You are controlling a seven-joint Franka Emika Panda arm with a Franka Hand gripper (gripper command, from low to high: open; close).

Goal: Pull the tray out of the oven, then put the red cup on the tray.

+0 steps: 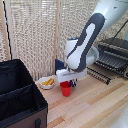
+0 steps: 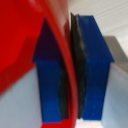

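The red cup [image 1: 66, 89] stands at or just above the wooden table in the middle of the exterior view. My gripper [image 1: 68, 80] comes down on it from above. In the wrist view the cup's red rim [image 2: 62, 45] runs between the two blue fingers [image 2: 92, 65], and my gripper [image 2: 70, 75] is shut on that wall. The black oven [image 1: 116, 46] sits at the exterior view's right with its door folded down. The dark slatted tray [image 1: 111, 60] sticks out of its front. The cup is well to the left of the tray.
A white bowl with yellow food [image 1: 46, 82] lies just left of the cup. A big black fabric bin [image 1: 20, 97] fills the near left. A dark-blue panel [image 1: 59, 64] stands behind the gripper. A woven screen [image 1: 35, 35] backs the table.
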